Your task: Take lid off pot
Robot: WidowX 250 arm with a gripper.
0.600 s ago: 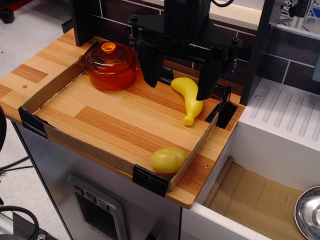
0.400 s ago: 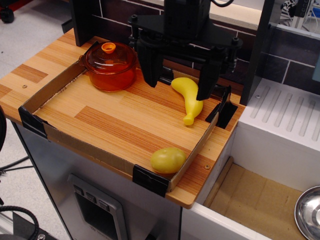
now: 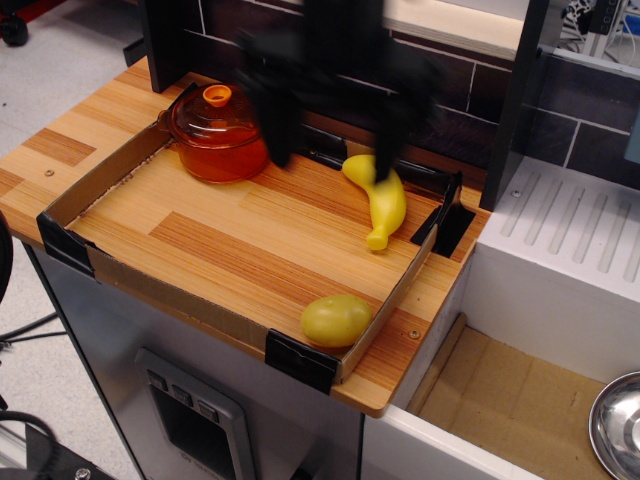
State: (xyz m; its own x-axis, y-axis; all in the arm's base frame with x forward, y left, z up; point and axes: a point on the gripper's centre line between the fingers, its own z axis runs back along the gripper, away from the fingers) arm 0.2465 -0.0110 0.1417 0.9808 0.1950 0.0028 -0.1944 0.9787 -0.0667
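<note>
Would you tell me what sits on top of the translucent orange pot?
A domed translucent orange lid with an opaque knob covers the translucent orange pot. The contents cannot be made out.

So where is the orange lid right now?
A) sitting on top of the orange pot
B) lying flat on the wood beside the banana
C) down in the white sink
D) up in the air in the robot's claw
A: the lid, with its little round knob, sits on the pot in the far left corner of the tray, and the blurred gripper beside it holds nothing.
</note>
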